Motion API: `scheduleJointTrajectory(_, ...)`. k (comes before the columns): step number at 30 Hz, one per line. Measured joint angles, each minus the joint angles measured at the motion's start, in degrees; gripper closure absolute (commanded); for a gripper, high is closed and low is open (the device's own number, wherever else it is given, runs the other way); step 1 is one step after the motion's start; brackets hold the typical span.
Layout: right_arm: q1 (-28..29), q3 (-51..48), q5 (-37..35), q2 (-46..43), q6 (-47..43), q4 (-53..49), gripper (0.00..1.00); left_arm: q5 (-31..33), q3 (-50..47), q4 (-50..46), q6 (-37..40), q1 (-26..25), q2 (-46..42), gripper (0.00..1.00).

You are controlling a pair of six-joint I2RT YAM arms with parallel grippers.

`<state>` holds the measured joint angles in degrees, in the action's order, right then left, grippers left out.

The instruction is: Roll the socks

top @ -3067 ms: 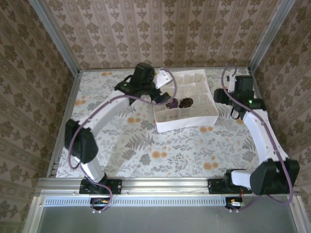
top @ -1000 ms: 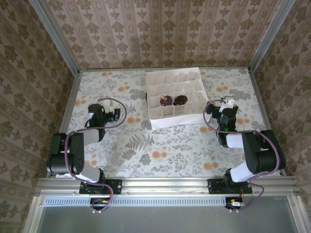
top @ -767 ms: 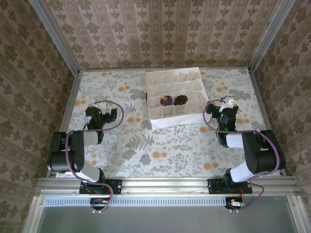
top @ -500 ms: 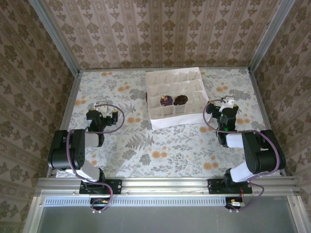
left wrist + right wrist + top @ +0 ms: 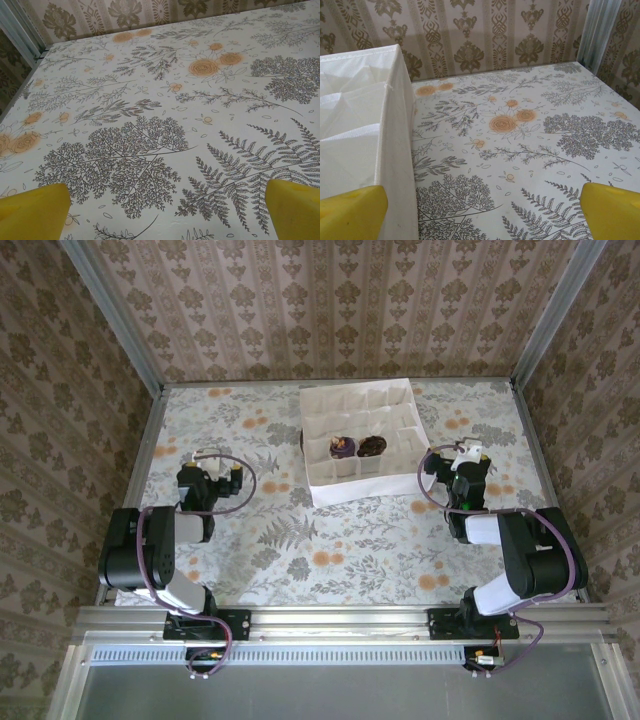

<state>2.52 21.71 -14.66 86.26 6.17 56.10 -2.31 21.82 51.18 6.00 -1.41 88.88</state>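
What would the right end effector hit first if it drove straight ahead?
Probably the white box: its wall stands just ahead of one finger of the right end effector; depth is unclear.

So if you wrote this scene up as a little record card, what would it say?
Socks: purple sock and brown sock, both rolled into small balls
Location: side by side in compartments of the white divided box
Left gripper: open, empty, over the floral table, left of the box
Right gripper: open, empty, just right of the box
Task status: rolling looks finished
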Motion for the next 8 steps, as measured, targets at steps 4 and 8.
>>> scheduleJointTrajectory(4,0.0,0.0,0.02,0.0,0.0,0.0,0.0,0.2,0.0,0.0,0.0,0.0,0.0,0.0)
scheduleJointTrajectory(8,0.0,0.0,0.02,0.0,0.0,-0.02,0.0,0.2,0.0,0.0,0.0,0.0,0.0,0.0)
